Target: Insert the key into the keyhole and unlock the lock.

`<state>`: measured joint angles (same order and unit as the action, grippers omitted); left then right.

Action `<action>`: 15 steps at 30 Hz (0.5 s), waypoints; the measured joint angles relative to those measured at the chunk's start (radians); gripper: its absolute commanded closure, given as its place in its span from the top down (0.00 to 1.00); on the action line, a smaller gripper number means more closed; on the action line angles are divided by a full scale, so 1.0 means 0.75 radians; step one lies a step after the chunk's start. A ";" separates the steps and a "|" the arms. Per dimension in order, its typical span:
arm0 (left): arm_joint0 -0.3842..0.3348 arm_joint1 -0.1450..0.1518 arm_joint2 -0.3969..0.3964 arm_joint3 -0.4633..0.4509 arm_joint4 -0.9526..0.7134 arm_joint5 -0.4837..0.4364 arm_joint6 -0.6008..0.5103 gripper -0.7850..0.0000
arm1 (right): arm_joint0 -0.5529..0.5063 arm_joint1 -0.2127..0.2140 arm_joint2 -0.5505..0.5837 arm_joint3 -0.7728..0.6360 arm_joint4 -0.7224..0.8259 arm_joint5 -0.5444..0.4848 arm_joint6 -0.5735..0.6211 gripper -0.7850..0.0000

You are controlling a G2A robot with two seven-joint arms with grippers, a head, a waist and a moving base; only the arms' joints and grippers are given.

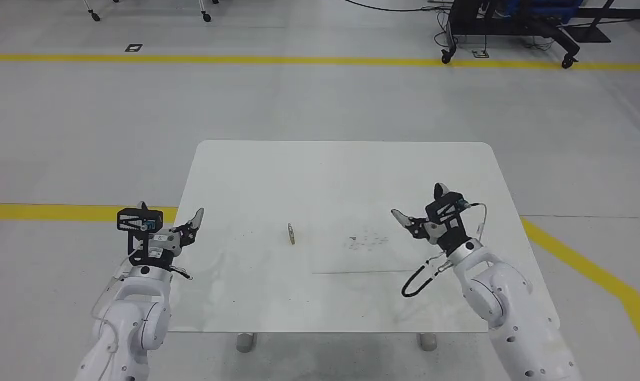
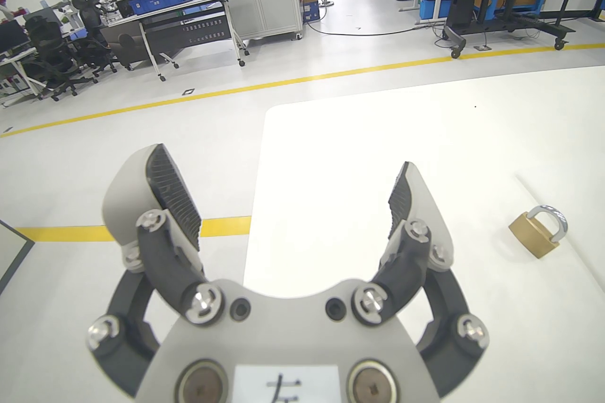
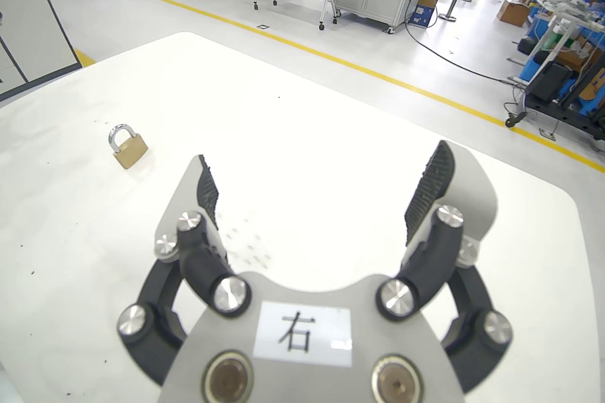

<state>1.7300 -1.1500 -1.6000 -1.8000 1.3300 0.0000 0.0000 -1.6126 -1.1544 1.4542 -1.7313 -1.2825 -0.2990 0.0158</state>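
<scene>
White table on a pale workshop floor crossed by yellow floor lines; a black rolling stand occupies the upper right of the top view.

Lower left of the top view: the left gripper sits at the table's left edge. Its fingers are spread wide with nothing between them. In the left wrist view one finger lies over the floor and the other over the tabletop.

Lower centre of the top view: the padlock rests on the table between the two grippers, well apart from both. It has a brass body and a silver shackle. It appears near the right edge of the left wrist view and in the left middle of the right wrist view.

Right of the padlock: faint scuff marks on the tabletop.

Lower right of the top view: the right gripper is above the table, fingers likewise spread wide and empty. A black cable loops beside its arm.
</scene>
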 measured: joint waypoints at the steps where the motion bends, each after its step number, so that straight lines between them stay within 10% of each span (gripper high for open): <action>1: 0.000 0.000 0.000 0.000 0.000 0.000 0.000 1.00 | 0.000 0.000 0.000 0.000 0.000 0.000 0.000 1.00; 7: 0.000 0.000 0.000 0.000 0.000 0.000 0.000 1.00 | 0.023 -0.002 -0.037 0.043 0.016 -0.046 0.026 1.00; 15: 0.000 0.000 0.000 0.000 0.000 0.000 0.000 1.00 | 0.298 -0.027 -0.261 0.402 0.190 -0.537 -0.051 1.00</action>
<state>1.7300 -1.1500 -1.6000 -1.8000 1.3300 0.0000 0.0000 -1.3891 -1.1744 1.2588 -1.4298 -1.1398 -0.7021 -0.0222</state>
